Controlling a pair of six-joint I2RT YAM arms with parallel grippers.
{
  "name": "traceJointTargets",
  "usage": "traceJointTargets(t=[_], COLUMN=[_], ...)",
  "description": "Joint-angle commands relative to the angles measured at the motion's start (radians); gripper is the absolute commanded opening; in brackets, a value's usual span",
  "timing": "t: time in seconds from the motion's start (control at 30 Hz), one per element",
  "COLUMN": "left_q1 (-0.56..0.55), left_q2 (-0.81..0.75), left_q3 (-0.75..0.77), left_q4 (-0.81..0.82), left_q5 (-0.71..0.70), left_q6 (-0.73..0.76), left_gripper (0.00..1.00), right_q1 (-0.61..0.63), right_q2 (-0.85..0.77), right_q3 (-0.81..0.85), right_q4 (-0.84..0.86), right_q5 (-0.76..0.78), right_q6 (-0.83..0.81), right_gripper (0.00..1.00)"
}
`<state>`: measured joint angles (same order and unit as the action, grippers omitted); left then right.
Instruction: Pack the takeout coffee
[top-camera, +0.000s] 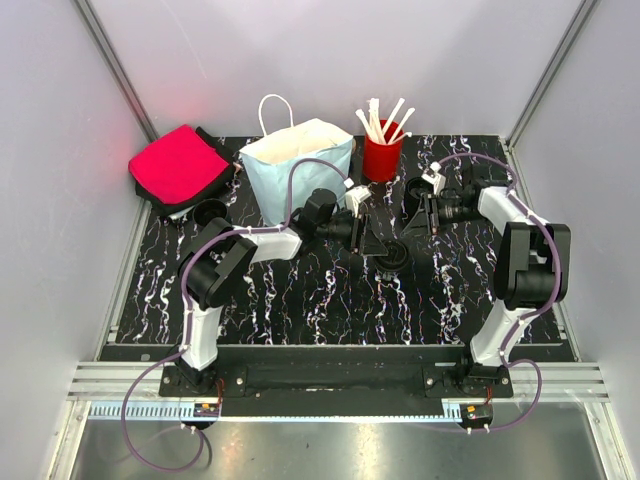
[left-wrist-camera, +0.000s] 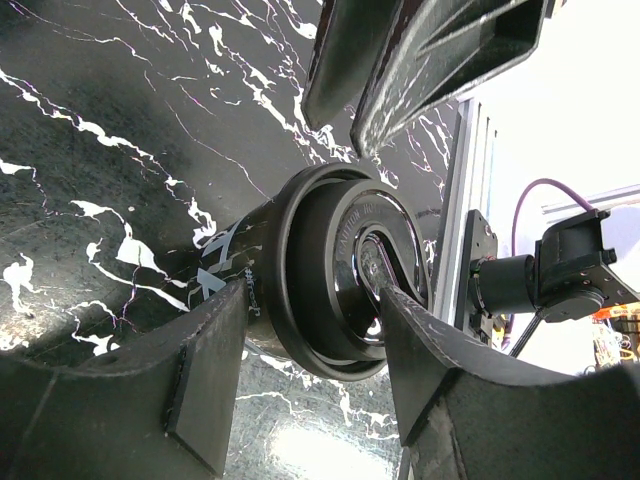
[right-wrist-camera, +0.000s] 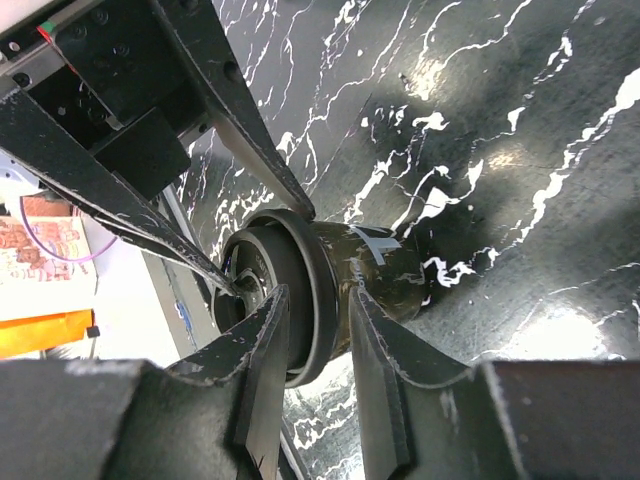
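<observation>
Coffee cup (left-wrist-camera: 320, 270), lid on, mid-worktop (top-camera: 300, 300) between both arms. Left jaws part-open, pinching its lid rim. Right jaws narrow over the cup; we cannot tell their grip. Behind: blue paper bag (top-camera: 300, 170), contents hidden; red cup (top-camera: 381, 160) holding white stirrers (top-camera: 380, 120).

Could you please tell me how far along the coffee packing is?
Done: nothing is packed yet. In hand: the left gripper clasps the takeout coffee, with the right gripper close beside it, its grip unclear. Left: carrying the cup into the paper bag standing open behind.
</observation>
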<state>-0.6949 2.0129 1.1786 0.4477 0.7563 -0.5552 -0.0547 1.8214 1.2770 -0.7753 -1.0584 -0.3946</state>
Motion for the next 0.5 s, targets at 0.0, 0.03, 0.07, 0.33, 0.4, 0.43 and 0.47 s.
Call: traceJointTargets(t=[0.0,0.03,0.07,0.33,0.4,0.43,0.47], left_q1=[-0.011,-0.012,-0.014,-0.012,-0.014,-0.014,-0.014], left_q2=[0.030,0.029,0.030,0.024,0.021,0.021,0.023], left_q3=[0.018,0.019,0.018,0.019,0.018,0.018,0.016], left_q4=[-0.046,-0.050,-0.050,-0.066,-0.066,-0.067,-0.069], left_q5=[-0.008,-0.008,-0.008,-0.017,-0.017,-0.018,-0.020], left_q6=[0.032,0.032,0.034,0.046,0.046,0.046,0.047], left_gripper=[0.57,0.57,0.57,0.56,0.56,0.56,0.56], right_q1=[0.029,0.035,0.039,0.049,0.049,0.074,0.076], right_q2=[0.007,0.010,0.015,0.036,0.044,0.047,0.052], right_q3=[0.004,0.004,0.002,-0.004,0.001,0.001,0.002], right_q4=[-0.018,-0.019,-0.021,-0.033,-0.051,-0.058,-0.065], right_q5=[-0.018,-0.009,-0.008,0.020,0.021,0.026,0.031], right_q6=[-0.024,-0.023,-0.024,-0.030,-0.036,-0.039,-0.041], right_gripper=[0.36,0.35,0.35,0.28,0.26,0.25,0.25])
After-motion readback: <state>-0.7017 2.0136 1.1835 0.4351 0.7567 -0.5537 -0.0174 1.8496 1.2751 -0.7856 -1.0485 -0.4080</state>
